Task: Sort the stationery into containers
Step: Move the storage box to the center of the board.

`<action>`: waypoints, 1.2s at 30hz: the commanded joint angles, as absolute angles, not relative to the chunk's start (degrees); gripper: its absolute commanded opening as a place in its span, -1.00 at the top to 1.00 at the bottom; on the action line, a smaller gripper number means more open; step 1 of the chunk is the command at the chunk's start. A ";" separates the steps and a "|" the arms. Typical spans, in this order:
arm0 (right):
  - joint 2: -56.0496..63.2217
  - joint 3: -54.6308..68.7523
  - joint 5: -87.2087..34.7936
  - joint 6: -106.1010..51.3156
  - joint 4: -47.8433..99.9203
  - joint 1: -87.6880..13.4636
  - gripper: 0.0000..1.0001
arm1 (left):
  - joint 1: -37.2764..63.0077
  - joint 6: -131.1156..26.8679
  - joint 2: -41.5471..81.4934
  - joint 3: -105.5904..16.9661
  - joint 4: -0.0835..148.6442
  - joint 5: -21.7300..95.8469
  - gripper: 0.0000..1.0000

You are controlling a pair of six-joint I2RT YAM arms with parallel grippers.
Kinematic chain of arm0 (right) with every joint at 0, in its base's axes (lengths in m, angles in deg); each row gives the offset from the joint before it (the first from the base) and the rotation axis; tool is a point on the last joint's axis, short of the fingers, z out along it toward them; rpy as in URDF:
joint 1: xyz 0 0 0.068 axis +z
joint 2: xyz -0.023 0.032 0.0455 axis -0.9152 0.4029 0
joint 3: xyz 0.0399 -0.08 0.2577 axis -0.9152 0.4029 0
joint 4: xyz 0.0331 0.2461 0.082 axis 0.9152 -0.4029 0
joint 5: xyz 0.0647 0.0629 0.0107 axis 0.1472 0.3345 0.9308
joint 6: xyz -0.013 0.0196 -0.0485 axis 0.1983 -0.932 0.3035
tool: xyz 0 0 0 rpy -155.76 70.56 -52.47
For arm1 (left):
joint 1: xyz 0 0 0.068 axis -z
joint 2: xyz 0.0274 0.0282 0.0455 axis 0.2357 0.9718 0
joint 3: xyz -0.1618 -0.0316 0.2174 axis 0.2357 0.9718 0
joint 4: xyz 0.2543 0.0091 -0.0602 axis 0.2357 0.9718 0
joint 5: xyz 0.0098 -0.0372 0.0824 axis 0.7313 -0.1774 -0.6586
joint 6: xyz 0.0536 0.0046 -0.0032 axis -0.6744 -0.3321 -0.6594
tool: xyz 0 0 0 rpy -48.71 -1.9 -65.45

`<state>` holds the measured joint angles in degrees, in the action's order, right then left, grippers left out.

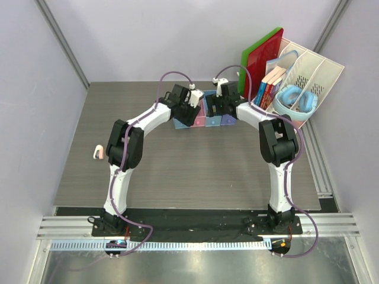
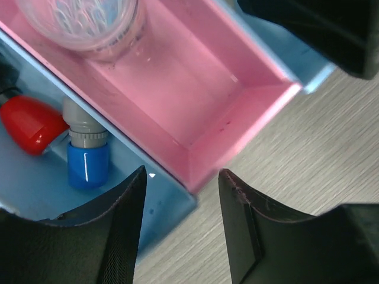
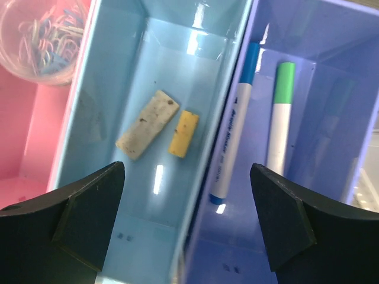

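Nearest the arm bases, well to the left of the pink tray [image 1: 197,121], the roll [image 1: 99,152] lies alone on the surface [image 1: 195,171]. It looks to be the one piece not yet sorted. Fetching it is likely a later step, and it suits the left arm. That arm should first rise clear of the tray walls, then come straight down on the roll and close across its narrow width, so it is not shoved toward the edge.

The left jaws hang half shut and empty above the pink tray's near corner. The right jaws, spread wide and also empty, hang just right of the pink tray, over the seam between the next two trays.

In the pink tray stands a clear cup of clips [image 2: 77,23]. The blue tray [image 2: 35,183], against its left side, holds a red-capped cylinder [image 2: 29,124] and a blue cylinder [image 2: 87,160]. The light-blue tray [image 3: 172,53], on its right, holds an eraser [image 3: 147,124] and a yellow piece [image 3: 183,133]. The lavender tray [image 3: 320,94], one further right, holds a marker [image 3: 237,118] and a pen [image 3: 278,118].

Beyond, far right of the pink tray, stands the rack [image 1: 323,71].
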<state>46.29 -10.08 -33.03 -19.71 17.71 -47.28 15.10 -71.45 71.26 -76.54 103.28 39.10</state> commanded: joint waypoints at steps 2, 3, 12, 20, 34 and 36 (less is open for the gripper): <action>43.36 -6.26 -33.50 -18.73 16.17 -44.62 -0.84 | 14.67 -70.56 66.74 -71.20 103.28 41.89 -0.04; 42.66 -5.64 -33.50 -18.73 16.17 -44.36 -0.84 | 14.75 -70.56 66.04 -69.80 103.10 41.98 -0.04; 37.56 1.04 -33.58 -19.79 15.82 -42.42 -0.83 | 14.75 -71.00 62.17 -64.78 102.84 42.68 -0.02; 32.81 6.05 -33.58 -20.49 15.56 -41.45 -0.83 | 14.67 -70.30 57.69 -60.04 103.37 44.53 -0.02; 30.62 7.02 -35.96 -21.72 13.36 -36.88 -0.82 | 14.67 -71.70 52.41 -56.96 106.44 45.32 -0.06; 30.17 6.67 -35.78 -21.72 13.01 -36.62 -0.82 | 14.67 -71.97 51.89 -57.22 107.32 45.58 -0.09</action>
